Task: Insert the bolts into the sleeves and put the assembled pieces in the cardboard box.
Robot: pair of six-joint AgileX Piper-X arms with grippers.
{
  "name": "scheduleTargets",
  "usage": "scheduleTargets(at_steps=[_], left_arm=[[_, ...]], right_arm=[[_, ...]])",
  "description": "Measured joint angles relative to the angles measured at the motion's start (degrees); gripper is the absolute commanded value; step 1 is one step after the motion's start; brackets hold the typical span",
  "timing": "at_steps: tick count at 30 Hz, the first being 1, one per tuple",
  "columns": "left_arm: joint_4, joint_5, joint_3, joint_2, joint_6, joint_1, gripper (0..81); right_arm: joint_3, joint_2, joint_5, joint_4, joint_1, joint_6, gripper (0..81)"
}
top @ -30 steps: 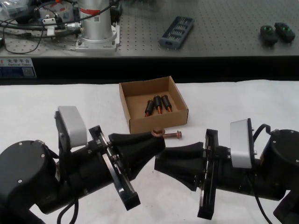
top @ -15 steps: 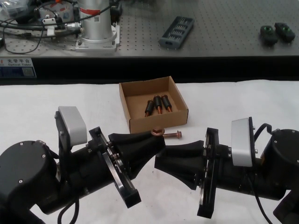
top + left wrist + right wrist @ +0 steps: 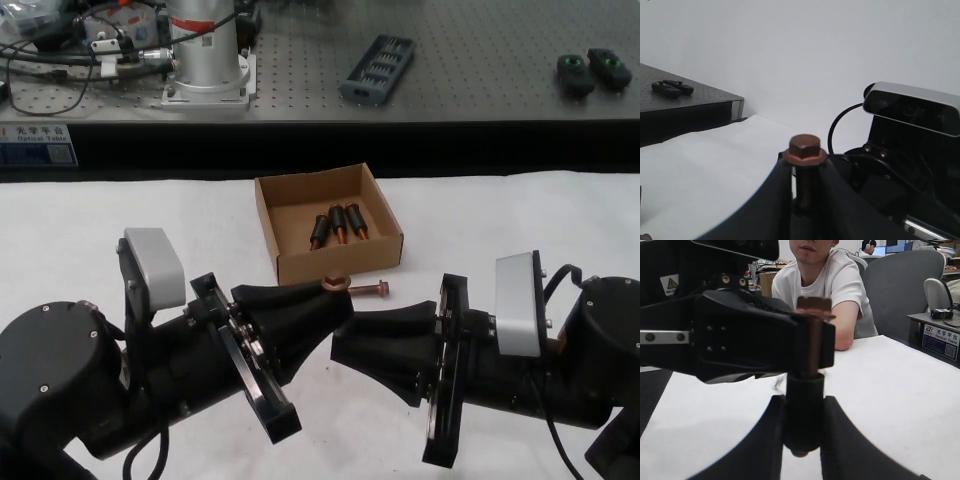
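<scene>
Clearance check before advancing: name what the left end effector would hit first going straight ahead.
Probably the right end effector, facing it tip to tip and gripping the sleeve under the bolt; the depth between them is unclear.

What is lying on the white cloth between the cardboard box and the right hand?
A loose copper-coloured bolt lies there on the cloth, close to the front wall of the cardboard box and short of the right hand. The high view shows it.

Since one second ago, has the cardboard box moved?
No. The cardboard box keeps its place just below the dark bench edge behind it.
</scene>
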Motion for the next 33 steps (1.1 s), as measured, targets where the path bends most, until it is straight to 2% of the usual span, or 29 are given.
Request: scheduleTargets(at_steps=[2,13,22,27,33], left_arm=[[0.00,-0.96,0.00,0.00,-0.08,0.00,35.1],[0.00,-2.16,0.00,0.00,-0.22,0.18,35.8],[-2.39,2.13,0.00,0.00,-2.86,0.18,36.3],[-3.52,4.08,0.00,0.00,-3.18,0.18,43.6],[-3.89,4.66,0.00,0.00,-3.18,0.18,44.4]], right_arm=[[0.00,0.00,-0.23,-0.34,0.00,0.00,5.7],[0.00,0.00,-0.58,-0.97,0.00,0.00,5.7],[0.00,0.00,-0.74,-2.08,0.00,0.00,5.7],[0.00,0.00,-0.90,-2.08,0.00,0.00,5.7],[0.00,0.00,-0.90,-2.13,0.00,0.00,5.7]])
